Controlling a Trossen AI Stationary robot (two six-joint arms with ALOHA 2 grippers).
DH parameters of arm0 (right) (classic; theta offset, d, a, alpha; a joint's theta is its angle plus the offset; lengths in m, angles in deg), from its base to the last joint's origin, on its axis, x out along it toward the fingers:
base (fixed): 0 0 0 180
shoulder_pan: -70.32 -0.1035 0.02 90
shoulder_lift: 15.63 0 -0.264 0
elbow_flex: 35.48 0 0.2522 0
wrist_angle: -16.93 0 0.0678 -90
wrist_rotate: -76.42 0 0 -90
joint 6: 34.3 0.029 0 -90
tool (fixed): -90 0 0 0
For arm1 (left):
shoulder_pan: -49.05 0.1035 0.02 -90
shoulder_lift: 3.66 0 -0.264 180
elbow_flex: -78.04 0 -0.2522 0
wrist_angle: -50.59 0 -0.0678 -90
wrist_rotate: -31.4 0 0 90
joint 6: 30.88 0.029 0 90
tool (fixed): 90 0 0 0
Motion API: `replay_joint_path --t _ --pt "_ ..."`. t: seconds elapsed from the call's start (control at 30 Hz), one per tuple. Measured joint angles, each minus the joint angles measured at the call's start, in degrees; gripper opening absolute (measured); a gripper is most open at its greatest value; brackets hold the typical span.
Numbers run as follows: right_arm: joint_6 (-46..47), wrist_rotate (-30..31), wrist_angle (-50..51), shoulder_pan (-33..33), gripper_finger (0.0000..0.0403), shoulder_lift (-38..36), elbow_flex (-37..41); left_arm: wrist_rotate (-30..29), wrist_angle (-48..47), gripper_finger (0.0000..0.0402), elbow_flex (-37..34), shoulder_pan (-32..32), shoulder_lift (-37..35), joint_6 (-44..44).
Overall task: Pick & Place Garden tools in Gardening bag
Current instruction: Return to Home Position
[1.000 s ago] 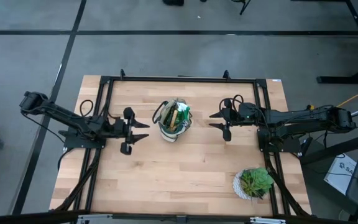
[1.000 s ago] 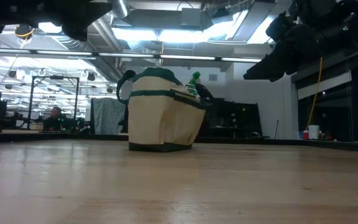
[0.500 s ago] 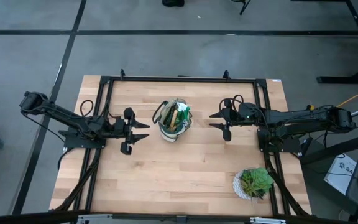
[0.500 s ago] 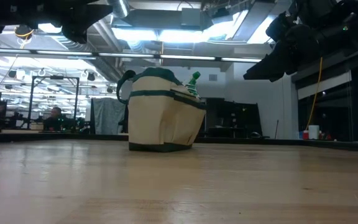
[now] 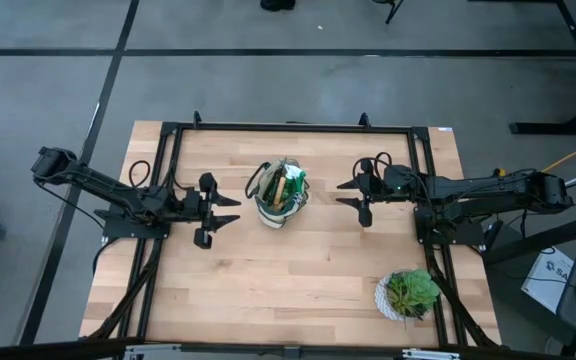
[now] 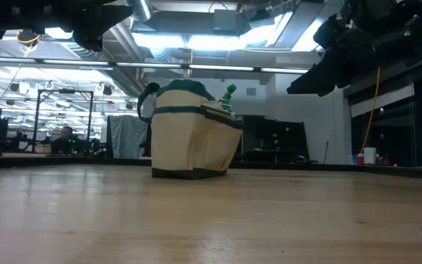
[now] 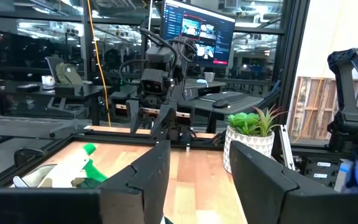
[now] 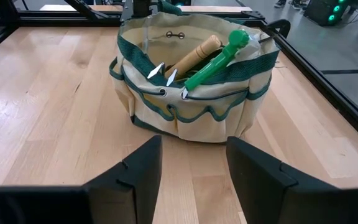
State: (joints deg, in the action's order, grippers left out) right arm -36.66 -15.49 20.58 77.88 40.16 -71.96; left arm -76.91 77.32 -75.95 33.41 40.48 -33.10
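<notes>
A potted plant (image 5: 409,293) stands at a corner of the bench (image 5: 298,270) on the right arm's side. Mid-bench, the gardening bag (image 5: 280,197) sits upright, with the wooden-handled trowel (image 8: 194,55) and a green-handled tool (image 8: 219,59) lodged inside it. The left gripper (image 5: 236,210) and right gripper (image 5: 340,195) hover on either side of the bag, clear of it, fingers released and spread.

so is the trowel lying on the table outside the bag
No, the wooden-handled trowel sits inside the gardening bag beside the green-handled tool.
</notes>
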Motion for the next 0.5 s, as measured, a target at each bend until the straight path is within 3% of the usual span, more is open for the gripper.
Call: replay_joint_path --t 0.5 --pt "0.0 0.0 0.0 0.0 0.0181 0.0 0.0 0.0 0.0 0.0164 0.0 0.0 0.0 0.0"
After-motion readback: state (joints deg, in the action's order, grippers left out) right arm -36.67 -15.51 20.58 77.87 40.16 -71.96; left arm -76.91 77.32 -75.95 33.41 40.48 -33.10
